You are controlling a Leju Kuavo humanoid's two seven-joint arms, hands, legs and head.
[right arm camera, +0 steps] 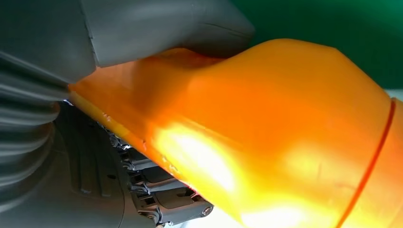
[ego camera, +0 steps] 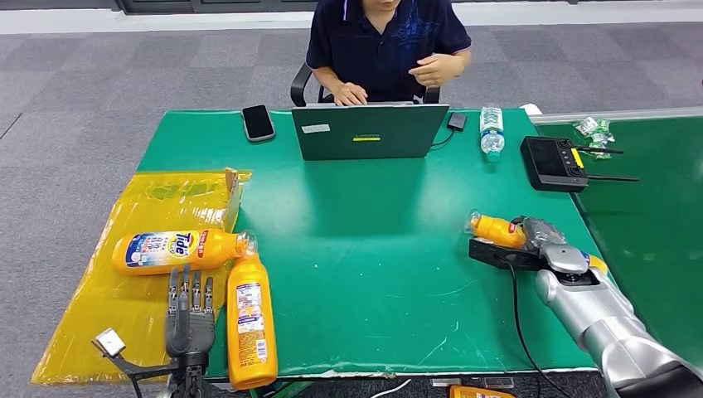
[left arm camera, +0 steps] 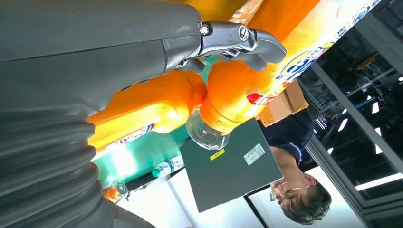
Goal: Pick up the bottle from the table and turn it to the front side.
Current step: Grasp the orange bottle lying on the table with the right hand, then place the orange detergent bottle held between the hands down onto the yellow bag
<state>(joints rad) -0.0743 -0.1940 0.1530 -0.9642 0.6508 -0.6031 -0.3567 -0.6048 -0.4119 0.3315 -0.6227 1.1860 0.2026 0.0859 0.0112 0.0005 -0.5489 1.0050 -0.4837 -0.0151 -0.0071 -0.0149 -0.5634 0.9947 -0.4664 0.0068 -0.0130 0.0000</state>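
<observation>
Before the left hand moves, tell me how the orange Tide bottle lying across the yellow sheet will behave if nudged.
The Tide bottle lies on its side with a rounded body, so it would probably rock or roll a little. Its smooth plastic on the glossy yellow sheet likely slides easily. Its clear cap touches the second orange bottle, so a push may shift that too. The left hand is open beside both.

Orange bottles (ego camera: 249,319), green table (ego camera: 373,249), yellow sheet (ego camera: 124,290), dark laptop (ego camera: 369,131)

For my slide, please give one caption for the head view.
Right hand holds an orange detergent bottle over the green table; two more lie by the left hand.
</observation>
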